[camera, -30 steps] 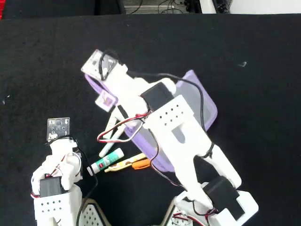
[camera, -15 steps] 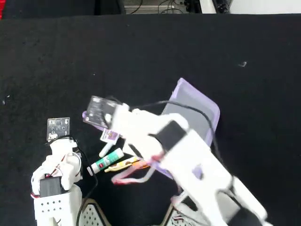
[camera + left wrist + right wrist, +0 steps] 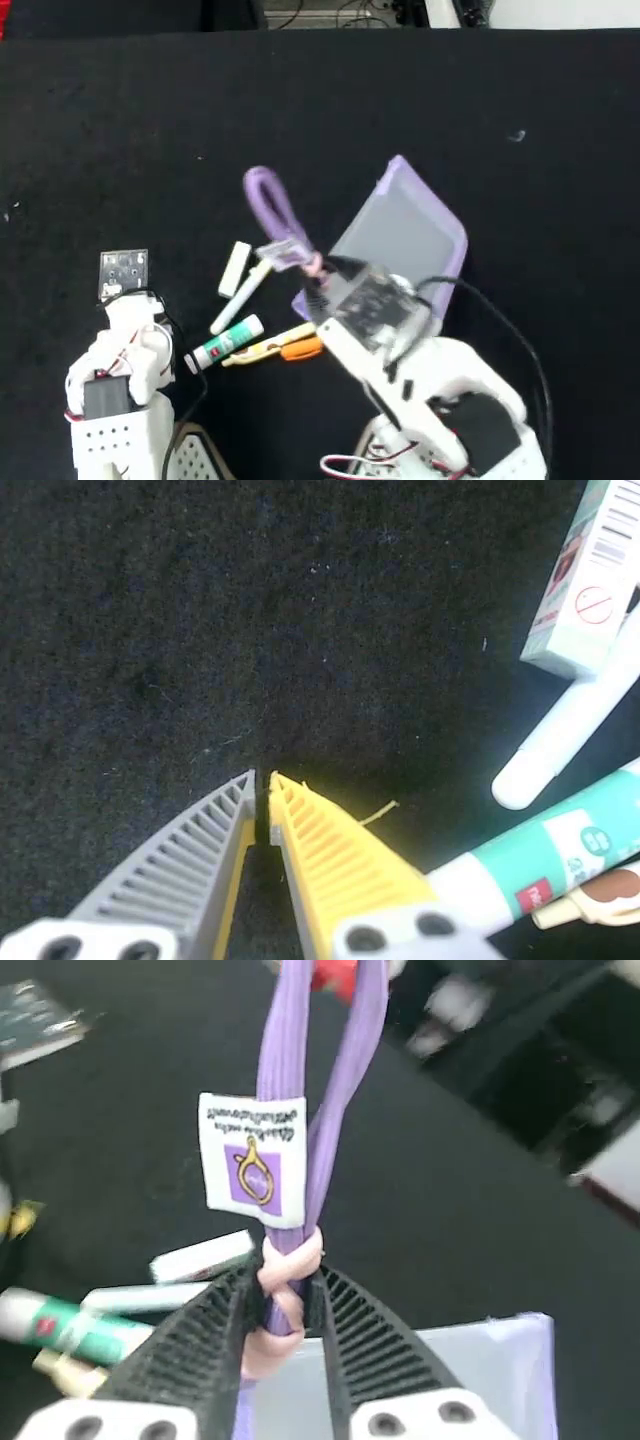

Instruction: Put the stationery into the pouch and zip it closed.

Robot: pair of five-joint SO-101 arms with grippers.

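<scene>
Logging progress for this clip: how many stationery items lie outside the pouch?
5, on the table beside the pouch: a white box, a white pen, a glue stick, a yellow pen and an orange pen. The right arm may hide more.

Stationery (image 3: 228, 343) likely crowding near table (image 3: 120, 130)

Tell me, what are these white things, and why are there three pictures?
Those white things are two robot arms at a black table. One picture looks down from above; the other two come from small cameras on each arm's wrist. On the table lie a purple pouch, a glue stick, a white pen, a small white box, a yellow pen and an orange pen. The right gripper pinches the pouch's strap. The left gripper is shut and holds nothing.
</scene>
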